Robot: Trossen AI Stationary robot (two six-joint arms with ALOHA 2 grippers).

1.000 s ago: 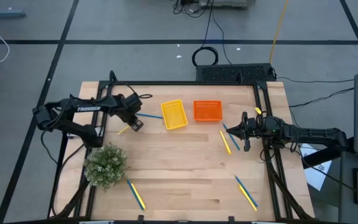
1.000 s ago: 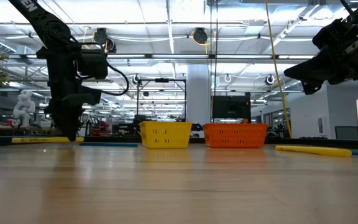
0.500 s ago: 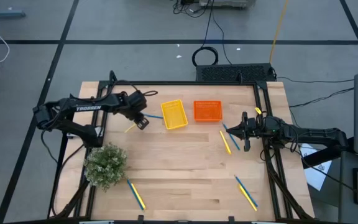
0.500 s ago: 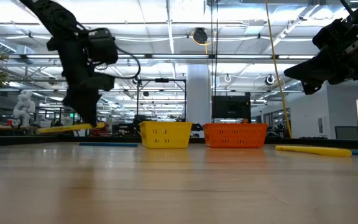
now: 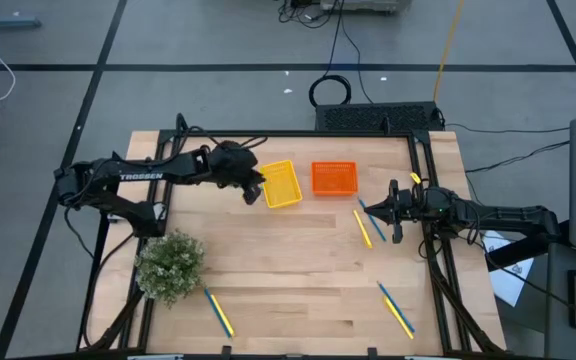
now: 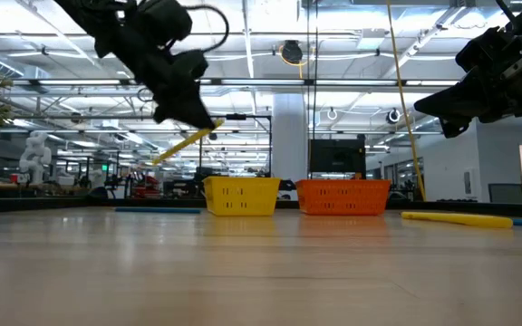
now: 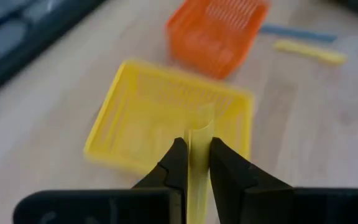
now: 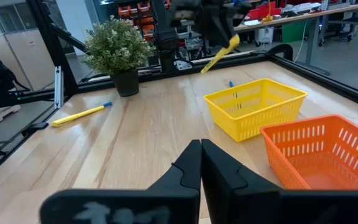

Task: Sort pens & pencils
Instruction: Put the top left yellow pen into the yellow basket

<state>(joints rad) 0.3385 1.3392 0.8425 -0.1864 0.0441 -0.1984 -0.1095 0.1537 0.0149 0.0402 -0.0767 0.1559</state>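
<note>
the left gripper (image 5: 252, 189) hangs in the air just short of the yellow basket (image 5: 282, 185), its 2 fingers pinching a yellow pencil (image 6: 181, 145) that slants down and sticks out well past them. held near one end like that, it could swivel or catch the basket's rim, and if let go from this height it may bounce out. the orange basket (image 5: 334, 177) sits just beside. further right, 1 blue pen (image 5: 372, 217) and another pencil (image 5: 362, 229) lie by the right gripper (image 5: 396, 212), jaws pressed together on nothing.
</note>
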